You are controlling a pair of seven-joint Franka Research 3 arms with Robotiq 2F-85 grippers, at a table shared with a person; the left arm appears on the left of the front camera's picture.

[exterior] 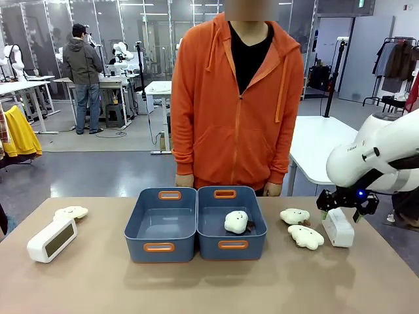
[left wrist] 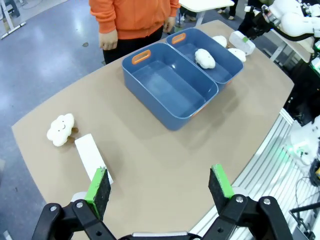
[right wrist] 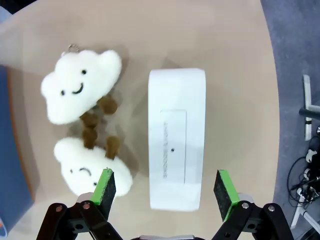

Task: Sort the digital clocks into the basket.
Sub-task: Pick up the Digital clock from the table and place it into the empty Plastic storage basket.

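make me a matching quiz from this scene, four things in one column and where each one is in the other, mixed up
Things:
1. left-side digital clock
2. right-side digital clock
3. middle plush toy
4. right gripper

Places:
A. inside the right-hand blue basket
B. on the table next to a single plush toy
C. open, hovering just above a clock
D. on the table beside two plush toys

Pairs: 1-B, 2-D, 3-A, 4-C

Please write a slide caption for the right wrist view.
Open right gripper above a digital clock, beside two plush toys.
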